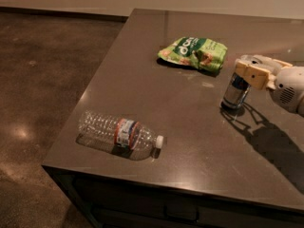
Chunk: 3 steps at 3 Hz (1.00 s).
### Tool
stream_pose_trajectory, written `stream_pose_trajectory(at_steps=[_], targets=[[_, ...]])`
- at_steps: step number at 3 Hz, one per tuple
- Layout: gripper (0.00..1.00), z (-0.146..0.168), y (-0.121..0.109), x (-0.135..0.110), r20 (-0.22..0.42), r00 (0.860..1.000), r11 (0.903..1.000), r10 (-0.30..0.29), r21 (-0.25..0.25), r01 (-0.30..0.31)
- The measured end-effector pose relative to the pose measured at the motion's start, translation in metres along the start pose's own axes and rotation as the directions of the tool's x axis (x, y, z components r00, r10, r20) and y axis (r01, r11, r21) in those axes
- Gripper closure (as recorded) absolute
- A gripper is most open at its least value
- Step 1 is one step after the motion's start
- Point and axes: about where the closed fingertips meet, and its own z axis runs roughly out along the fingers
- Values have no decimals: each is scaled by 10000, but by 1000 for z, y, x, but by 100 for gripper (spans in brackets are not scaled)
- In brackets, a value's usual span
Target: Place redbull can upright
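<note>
Item: redbull can [235, 95], standing upright on tabletop [156, 108], top end being released by tool [249, 74]; apparently outstanding: withdrawal.

My gripper [247, 72], matt white plastic with tan pads [256, 76], was opening around the top of the can [235, 95] on the table [156, 99], and the can's metal shone glossy silver and blue. The table was smooth and dark with a dull sheen; the snack bag [194, 52] was crinkled glossy foil, the bottle [118, 133] clear ribbed plastic.
</note>
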Motion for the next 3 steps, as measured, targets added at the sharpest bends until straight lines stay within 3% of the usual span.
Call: stream_pose_trajectory(at_steps=[1, 2, 3], targets=[[12, 1, -2, 0, 1, 10000, 10000, 5, 32, -5], [0, 2, -3, 1, 3, 10000, 10000, 9, 61, -9], [0, 2, -3, 1, 3, 10000, 10000, 9, 62, -9]])
